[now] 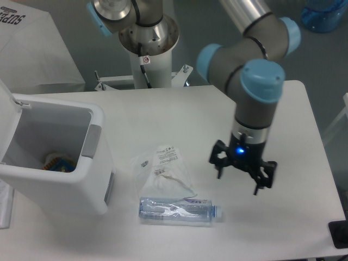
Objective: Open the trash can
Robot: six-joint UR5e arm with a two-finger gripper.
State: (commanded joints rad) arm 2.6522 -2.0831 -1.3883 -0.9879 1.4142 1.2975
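Note:
The trash can [65, 182] is a big white bin at the table's left edge. Its lid [6, 100] stands swung up at the far left, so the inside shows, with a small coloured item [57, 163] at the bottom. A grey latch tab [91, 142] sits on its right wall. My gripper [238, 181] hangs open over the right half of the table, well away from the can, with nothing between its fingers.
A clear plastic bottle [179, 209] lies on its side near the table's front. A crumpled clear bag with a label [163, 168] lies just behind it. The robot's base [148, 38] stands behind the table. A black object [340, 234] sits at the front right corner.

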